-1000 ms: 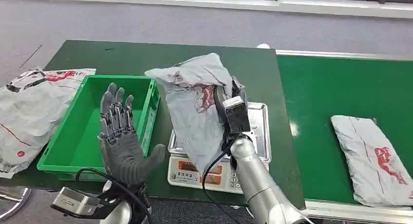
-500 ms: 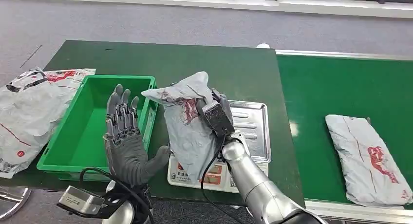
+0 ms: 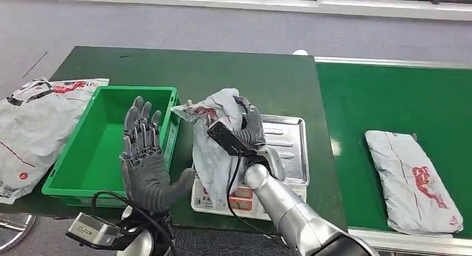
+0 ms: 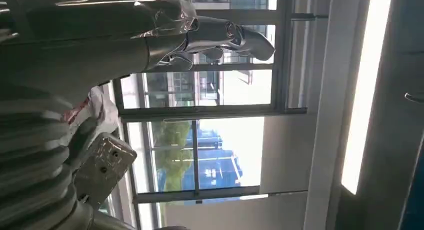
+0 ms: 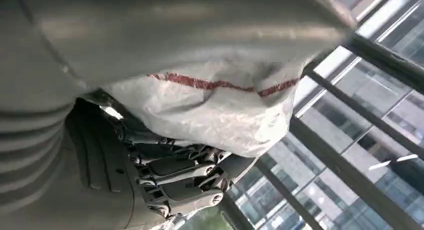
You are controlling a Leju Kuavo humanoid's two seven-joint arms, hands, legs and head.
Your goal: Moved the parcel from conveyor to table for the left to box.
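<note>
Head view: right hand (image 3: 245, 134) grips a crumpled grey parcel (image 3: 214, 147), held over the near left edge of the scale (image 3: 286, 150) at the table's (image 3: 222, 67) near edge, just beside the green box (image 3: 83, 172).

Left hand (image 3: 146, 161): raised, palm up, fingers spread, holding nothing, close beside the parcel at the box's near right corner.

Risks, as judged: the limp bag may slip from the grip; it may drape over the scale's edge or snag on the box rim; the two hands could collide during a handover.

Hidden: the right hand's fingertips behind the bag; the parcel's lower end possibly touches the scale. A second parcel (image 3: 414, 181) lies on the conveyor (image 3: 389, 94).
</note>
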